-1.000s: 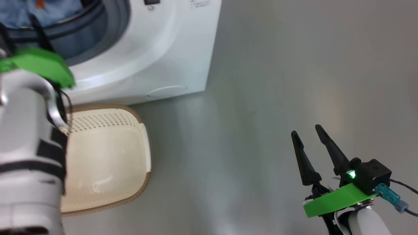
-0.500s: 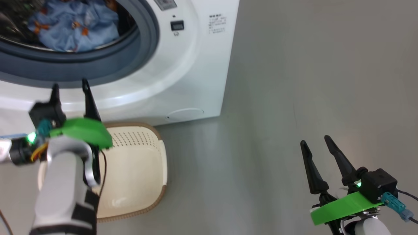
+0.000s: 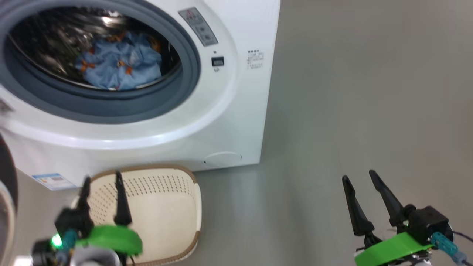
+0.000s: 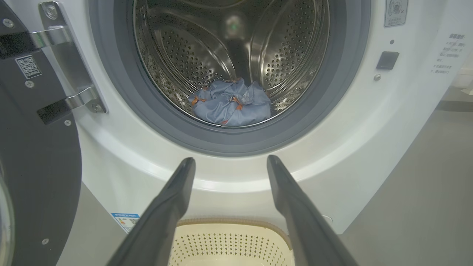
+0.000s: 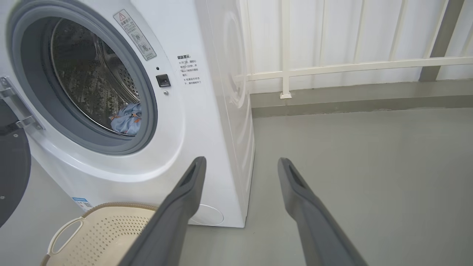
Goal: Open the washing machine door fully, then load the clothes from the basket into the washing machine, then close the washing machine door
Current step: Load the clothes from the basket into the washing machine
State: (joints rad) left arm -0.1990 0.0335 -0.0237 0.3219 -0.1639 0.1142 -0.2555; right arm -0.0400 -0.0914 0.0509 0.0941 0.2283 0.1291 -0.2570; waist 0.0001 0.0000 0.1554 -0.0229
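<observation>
Two tapered prongs (image 3: 120,203) wide on left claw (image 3: 102,176) (right claw (image 3: 358,175) too), crumpled clothes (image 3: 118,61), perforated drum (image 4: 288,48)

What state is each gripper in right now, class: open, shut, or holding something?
Left gripper: open, holding nothing.
Right gripper: open, holding nothing.

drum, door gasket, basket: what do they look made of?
Drum: polished metal, likely stainless steel; mirror-like glare and rows of punched holes.
Gasket: matte grey-blue, probably rubber; it shows no glare.
Basket: cream moulded plastic with a slight sheen and a perforated wall; the brown rim looks woven, possibly imitation.
</observation>
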